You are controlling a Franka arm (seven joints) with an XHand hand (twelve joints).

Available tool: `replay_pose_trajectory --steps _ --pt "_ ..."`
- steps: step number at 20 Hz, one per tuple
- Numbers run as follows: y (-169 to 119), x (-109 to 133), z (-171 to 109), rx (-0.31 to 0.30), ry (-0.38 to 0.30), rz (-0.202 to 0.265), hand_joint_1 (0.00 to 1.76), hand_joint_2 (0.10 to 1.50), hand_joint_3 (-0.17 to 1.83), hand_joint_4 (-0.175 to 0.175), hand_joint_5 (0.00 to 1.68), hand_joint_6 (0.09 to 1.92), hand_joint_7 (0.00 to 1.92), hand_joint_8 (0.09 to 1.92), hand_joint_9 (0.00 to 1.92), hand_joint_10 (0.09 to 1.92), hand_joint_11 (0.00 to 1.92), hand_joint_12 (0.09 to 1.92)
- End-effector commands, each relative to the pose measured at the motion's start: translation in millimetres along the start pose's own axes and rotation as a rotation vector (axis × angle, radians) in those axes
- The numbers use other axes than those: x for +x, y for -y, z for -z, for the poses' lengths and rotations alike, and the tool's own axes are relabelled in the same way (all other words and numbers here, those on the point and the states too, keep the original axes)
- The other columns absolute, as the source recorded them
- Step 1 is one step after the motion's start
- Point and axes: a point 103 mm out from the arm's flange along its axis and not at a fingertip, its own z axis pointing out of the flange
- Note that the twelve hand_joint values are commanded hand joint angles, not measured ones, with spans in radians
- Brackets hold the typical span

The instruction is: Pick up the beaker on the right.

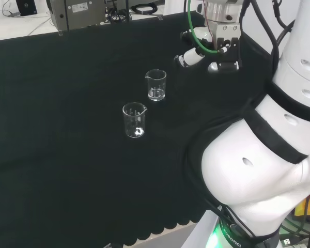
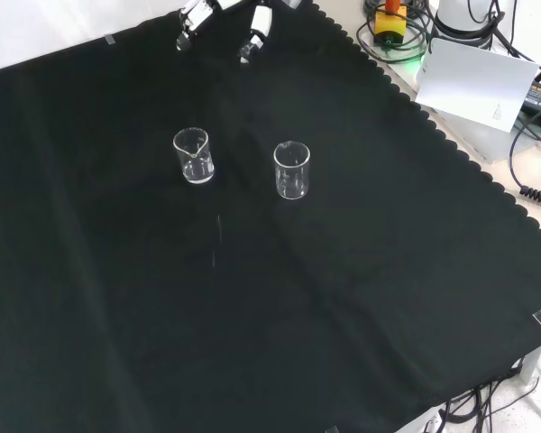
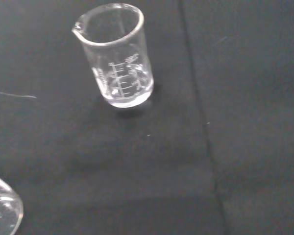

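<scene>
Two clear glass beakers, one with a little clear liquid in it, stand upright on the black cloth. In the head view one beaker [image 1: 156, 85] is farther off and the other beaker [image 1: 134, 120] nearer; in the front view they stand side by side, the first on the left [image 2: 194, 155], the second on the right [image 2: 291, 170]. The hand [image 1: 192, 56] hovers above the cloth to the right of the farther beaker in the head view, apart from both. Its fingers [image 2: 257, 25] reach in at the front view's top, straight and holding nothing. The wrist view has one beaker [image 3: 118, 56] whole and part of another [image 3: 2, 210].
The black cloth [image 2: 252, 316] ends in a scalloped edge [image 2: 451, 144] at the front view's right. Beyond it lie a white card [image 2: 473, 81] and cables. Equipment boxes [image 1: 75, 13] stand past the cloth's far edge in the head view.
</scene>
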Motion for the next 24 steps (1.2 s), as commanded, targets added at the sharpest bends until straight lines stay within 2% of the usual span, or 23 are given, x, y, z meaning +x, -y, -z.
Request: replay_pose_trajectory --steps 1,13,19,24 --pt "-90 -7 -43 -0.064 -0.137 0.096 0.71 0.76 0.49 -0.035 0.36 0.09 0.13 0.63 0.32 0.68 0.10 1.39" --pt "-115 -12 -69 -0.017 -0.188 0.146 0.77 0.67 0.58 -0.036 0.38 0.09 0.16 0.64 0.35 0.67 0.10 1.40" --pt "-121 -15 -88 -0.009 -0.248 0.203 0.77 0.65 0.58 -0.038 0.40 0.09 0.17 0.64 0.33 0.66 0.10 1.39" --pt "-127 -12 -102 0.007 -0.291 0.269 0.76 0.63 0.59 -0.036 0.37 0.09 0.14 0.63 0.30 0.65 0.08 1.39"
